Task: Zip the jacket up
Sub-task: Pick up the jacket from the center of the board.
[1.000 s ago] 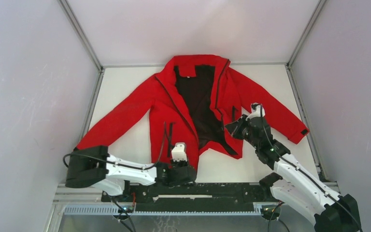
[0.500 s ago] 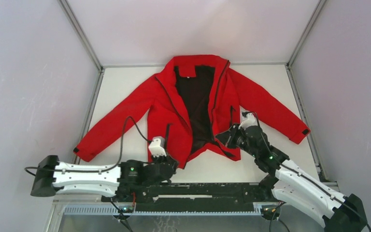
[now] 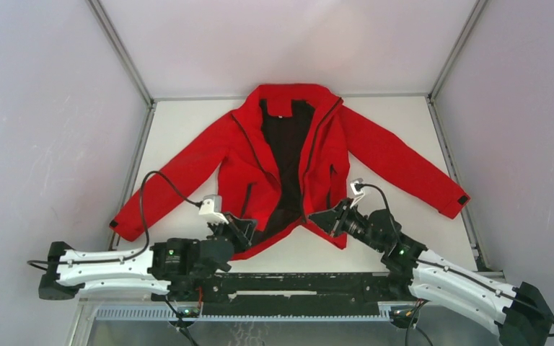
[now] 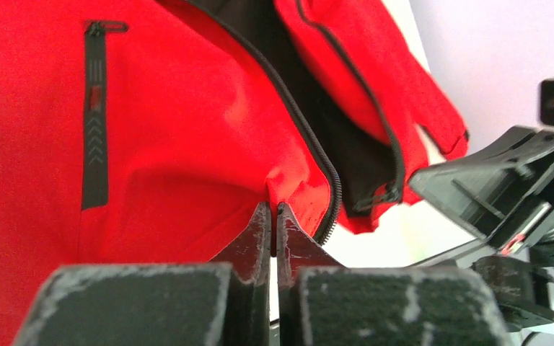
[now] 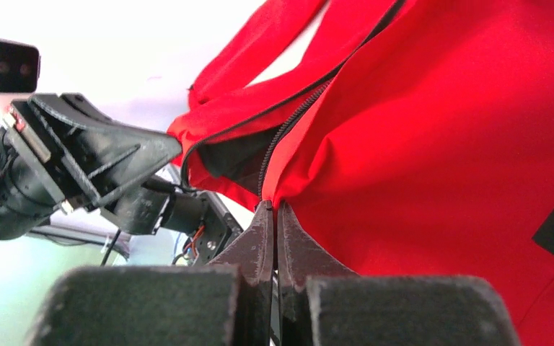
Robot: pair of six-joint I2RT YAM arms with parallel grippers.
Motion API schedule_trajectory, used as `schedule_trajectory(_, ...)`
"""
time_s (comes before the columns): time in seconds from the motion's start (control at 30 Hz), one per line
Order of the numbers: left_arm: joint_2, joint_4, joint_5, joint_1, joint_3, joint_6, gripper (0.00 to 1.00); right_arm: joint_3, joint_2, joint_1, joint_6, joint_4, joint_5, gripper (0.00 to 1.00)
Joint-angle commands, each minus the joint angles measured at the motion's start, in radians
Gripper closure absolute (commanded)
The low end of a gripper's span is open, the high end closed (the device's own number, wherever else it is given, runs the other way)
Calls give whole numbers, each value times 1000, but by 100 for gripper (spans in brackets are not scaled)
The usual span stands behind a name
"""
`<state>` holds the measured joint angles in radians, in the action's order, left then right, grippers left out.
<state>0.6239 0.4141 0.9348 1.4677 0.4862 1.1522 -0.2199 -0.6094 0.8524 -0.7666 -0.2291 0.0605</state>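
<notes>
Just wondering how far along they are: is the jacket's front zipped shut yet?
No, in the overhead view the jacket has its front edges lying apart, with black lining showing between them.

The red jacket (image 3: 239,164) lies front-up, sleeves spread, unzipped, its black lining showing. The left fingers (image 4: 261,234) pinch one bottom front corner beside the zipper teeth. The right fingers (image 5: 292,249) pinch the other corner.

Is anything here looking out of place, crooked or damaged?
Only the jacket lies uneven at the hem: the left gripper and right gripper each pinch a bottom front corner, bunching the panels. No damage shows.
</notes>
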Motion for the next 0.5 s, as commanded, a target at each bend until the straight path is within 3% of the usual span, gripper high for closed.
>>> schedule_trajectory(0.0, -27, -175, 72, -5, 4, -145, 100, 31, 2, 60, 3, -282, -13, 100)
schedule_trajectory(0.47, 7, -750, -69, -51, -90, -391, 100, 97, -82, 99, 140, -705, 83, 100)
